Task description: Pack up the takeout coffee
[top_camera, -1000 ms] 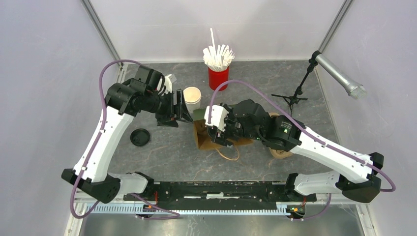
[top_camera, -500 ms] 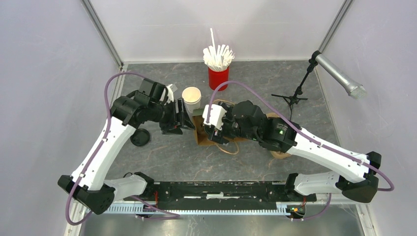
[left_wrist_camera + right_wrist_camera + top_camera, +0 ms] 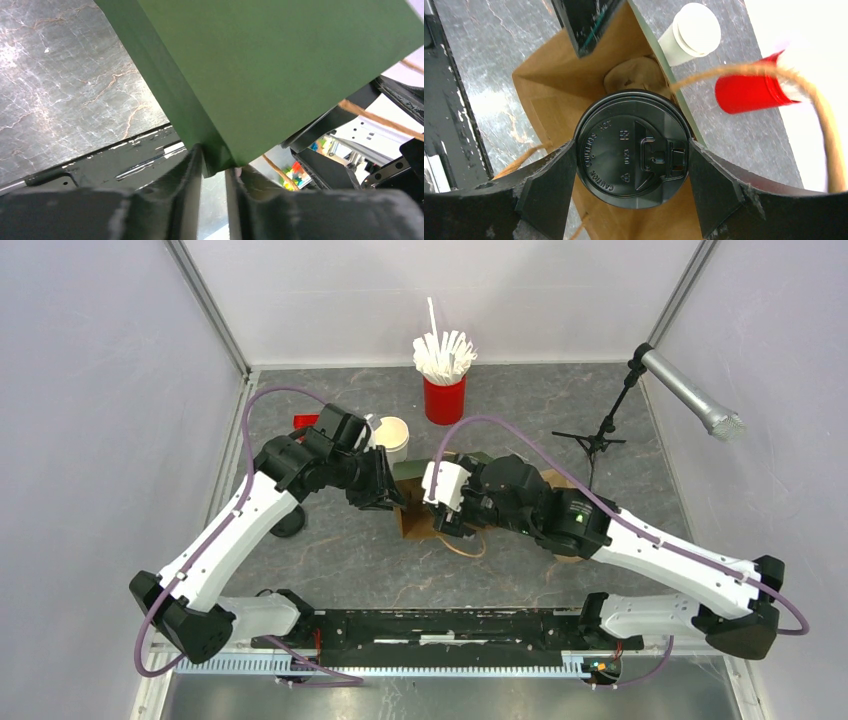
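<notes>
The takeout coffee (image 3: 631, 130) shows its round black lid; the cup below is hidden. My right gripper (image 3: 631, 150) is shut on the lid's sides and holds it over the open mouth of a paper bag (image 3: 559, 85), brown inside and green outside. In the top view the right gripper (image 3: 441, 504) sits over the bag (image 3: 412, 523). My left gripper (image 3: 214, 170) is shut on a folded corner of the bag's green wall (image 3: 280, 65). From above, the left gripper (image 3: 394, 496) is at the bag's left rim.
A lidless stack of white cups (image 3: 391, 436) stands just behind the bag, with a red cup of white straws (image 3: 444, 398) further back. A loose black lid (image 3: 289, 524) lies partly under the left arm. A microphone (image 3: 692, 393) on a stand (image 3: 597, 441) is at the back right.
My left arm has come down a little at the bag's left side, and its jaws have closed on the bag's edge. The right gripper has kept the coffee over the bag.
</notes>
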`<state>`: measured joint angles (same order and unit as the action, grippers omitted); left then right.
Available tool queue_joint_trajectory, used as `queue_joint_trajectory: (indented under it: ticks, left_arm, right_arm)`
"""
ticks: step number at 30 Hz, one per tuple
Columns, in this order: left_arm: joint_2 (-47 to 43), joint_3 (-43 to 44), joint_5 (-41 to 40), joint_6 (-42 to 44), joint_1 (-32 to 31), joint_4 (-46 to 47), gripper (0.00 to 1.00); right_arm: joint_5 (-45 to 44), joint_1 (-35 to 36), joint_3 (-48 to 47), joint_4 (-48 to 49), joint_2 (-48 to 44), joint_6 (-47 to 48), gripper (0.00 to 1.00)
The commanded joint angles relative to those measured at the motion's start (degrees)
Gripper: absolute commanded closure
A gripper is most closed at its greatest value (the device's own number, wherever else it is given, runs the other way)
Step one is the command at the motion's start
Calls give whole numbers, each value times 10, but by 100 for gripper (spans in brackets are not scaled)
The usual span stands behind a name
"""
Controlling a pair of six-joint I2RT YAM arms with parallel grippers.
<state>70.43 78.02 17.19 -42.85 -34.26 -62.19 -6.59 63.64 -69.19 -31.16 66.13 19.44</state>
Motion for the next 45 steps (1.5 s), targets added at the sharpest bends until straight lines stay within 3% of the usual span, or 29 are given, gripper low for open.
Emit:
queue_joint_trajectory:
  ticks: [1,7,12,17,21,26,32,38,45]
  left_arm:
    - [-10,-8,-24,-20,-4,23,76]
    - [0,11,-15,6,-4,20,93]
    - [11,47,9,33,2,1,94]
    - [26,55,72,79,54,-12,91]
    - [39,93,59,124,81,-61,81]
    - [22,77,83,126,88,-75,50]
    - [-35,33,86,93,87,-80,36]
    - [-61,6,43,83,87,-116,28]
    - [-59,-21,44,65,87,-89,29]
  right_arm:
    - [-38,3,19,-3,-42,35,36]
    - [-18,3,13,-68,-43,58,37]
    - [11,20,-37,-130,-27,41,38]
    - [-7,76,-59,-144,5,23,37]
    - [-27,106,-66,-120,33,10,37]
    - [-57,110,-45,-64,35,7,36]
    - [-98,110,-24,-57,22,24,36]
    - [-112,110,-19,-57,17,30,36]
    - [-114,110,-22,-56,16,29,36]
